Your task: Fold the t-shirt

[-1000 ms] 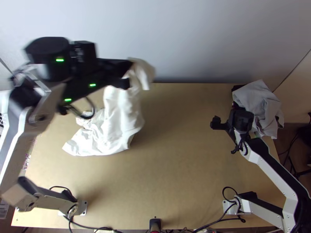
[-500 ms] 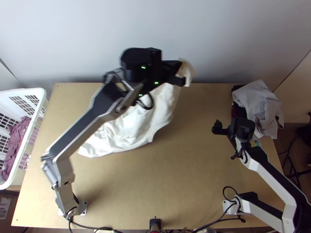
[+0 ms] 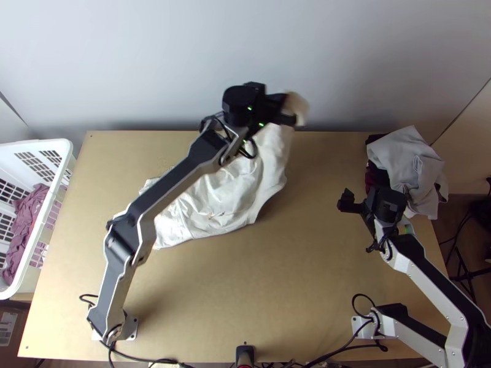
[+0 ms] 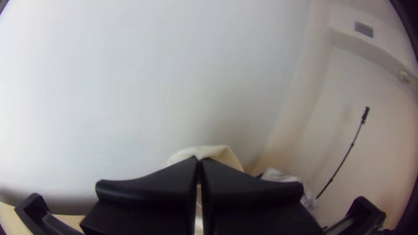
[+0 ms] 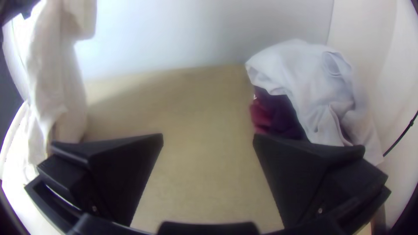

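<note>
A white t-shirt [image 3: 224, 199], likely light and limp, lies rumpled on the wooden table [image 3: 294, 276], one end raised, pinched by the left gripper [image 4: 199, 161]. The right gripper [image 5: 208, 138], open, might best take a free corner.

The white t-shirt [image 3: 234, 195] hangs from its raised far end, the rest rumpled on the table [image 3: 307, 276], mostly left.

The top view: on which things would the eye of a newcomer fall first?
First comes the white t-shirt, hanging from the left gripper near the far edge of the table, its lower part rumpled on it. Next, the light grey cloth heaped over dark red cloth at the far right corner, and the white laundry basket at the left edge.
</note>
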You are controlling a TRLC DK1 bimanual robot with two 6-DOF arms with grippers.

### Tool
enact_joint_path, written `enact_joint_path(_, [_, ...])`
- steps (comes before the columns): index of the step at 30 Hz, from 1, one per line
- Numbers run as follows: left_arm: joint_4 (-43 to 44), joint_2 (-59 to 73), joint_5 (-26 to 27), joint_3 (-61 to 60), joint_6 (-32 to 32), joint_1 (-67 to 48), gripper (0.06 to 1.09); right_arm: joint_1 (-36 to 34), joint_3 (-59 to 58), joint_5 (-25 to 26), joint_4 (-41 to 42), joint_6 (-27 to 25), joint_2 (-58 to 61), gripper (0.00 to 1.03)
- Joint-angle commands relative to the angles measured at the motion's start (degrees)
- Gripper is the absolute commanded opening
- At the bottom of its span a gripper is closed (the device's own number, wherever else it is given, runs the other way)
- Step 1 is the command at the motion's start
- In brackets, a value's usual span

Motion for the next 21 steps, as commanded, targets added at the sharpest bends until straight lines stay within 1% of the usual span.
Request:
enact_joint_path(1, [1.84,7.33,-2.03,-0.08,2.65,11.19,0.09,1.73,0.0,-0.03,1.54,1.07,0.95,0.96])
enact_joint_path(6, [2.01,11.02,-3.09,-0.34,3.44,17.43,0.1,3.84,0.26,-0.03,2.5,1.51,2.27,0.96])
enact_joint_path(7, [2.01,11.38,-3.09,-0.69,3.7,18.04,0.15,4.19,0.26,-0.03,2.41,1.51,2.35,0.96])
enact_joint_path(8, [1.66,11.38,-3.09,-1.22,3.88,18.57,0.38,4.63,0.26,-0.11,2.41,1.51,2.44,0.96])
enact_joint_path(9, [0.52,10.76,-3.0,-2.45,4.58,18.75,0.82,5.15,0.18,-0.2,2.5,1.42,2.62,0.98])
enact_joint_path(10, [-0.01,10.41,-3.0,-2.8,5.11,18.84,0.96,5.33,0.18,-0.29,2.5,1.42,2.71,0.99])
enact_joint_path(11, [-2.38,9.79,-2.82,-2.89,5.81,18.75,1.04,6.12,0.18,-0.73,2.5,1.16,2.71,0.99])
enact_joint_path(12, [-5.55,8.48,-2.3,-3.16,6.43,18.4,1.04,6.91,0.09,-0.99,2.41,1.33,2.71,0.99])
enact_joint_path(14, [-8.45,6.98,-1.06,-3.51,7.22,17.96,1.04,8.41,0.18,-1.52,1.27,1.33,2.53,0.99])
enact_joint_path(16, [-13.63,4.17,1.84,-4.03,7.92,17.17,1.04,10.69,0.26,-1.52,-0.13,1.16,2.0,0.99])
enact_joint_path(18, [-15.83,0.83,2.89,-5.97,8.8,16.2,1.04,13.24,0.53,-2.14,-2.16,1.16,1.56,0.99])
enact_joint_path(21, [-21.54,-4.0,4.3,-6.58,9.59,15.23,1.04,15.88,1.58,-4.77,-4.44,2.03,0.86,0.98])
